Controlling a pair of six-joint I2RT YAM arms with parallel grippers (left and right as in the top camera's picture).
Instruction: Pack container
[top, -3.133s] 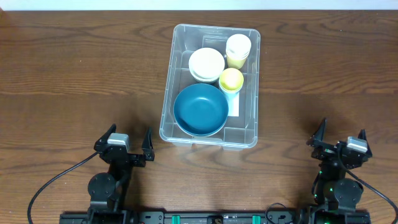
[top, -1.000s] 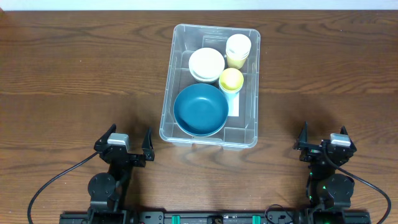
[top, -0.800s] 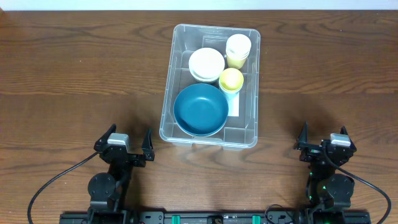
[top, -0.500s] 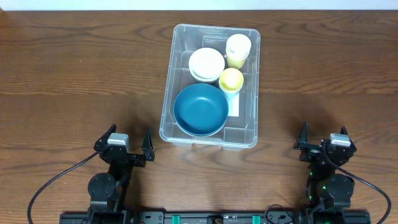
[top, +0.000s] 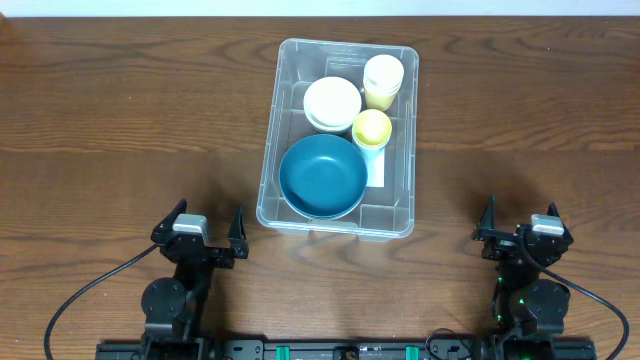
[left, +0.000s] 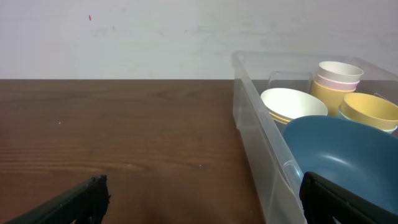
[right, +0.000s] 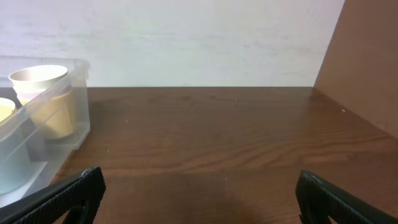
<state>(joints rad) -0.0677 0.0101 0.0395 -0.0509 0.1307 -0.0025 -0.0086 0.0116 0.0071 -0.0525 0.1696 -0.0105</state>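
Ahead of both my hands, from overhead, the container (top: 392, 205) sits on the wooden table (top: 120, 120), forward and right of my left gripper (top: 205, 225) and forward and left of my right gripper (top: 520, 228), close to the left one but well apart from the right. Both hands are raised above the table with jaws spread wide, holding nothing. Inside lie a deep blue bowl (top: 323, 177) nearest me, a white bowl (top: 332, 102) beyond it, and a yellow cup (top: 372, 127) and stacked cups (top: 383, 75) along the side toward my right hand, by a white label (top: 377, 168)

Through the left wrist, the clear wall rises to the right between my spread fingers: thin, glossy, round-cornered, with a lipped rim; the bowls look smooth and hard

Through the right wrist, one corner shows at far left with a pale cup close to the wall; bare grained wood lies ahead

I judge the container light but flexible and slick, and its loose crockery could slide or clink. I would grip the rims of the two long sides, one hand each, keeping it level
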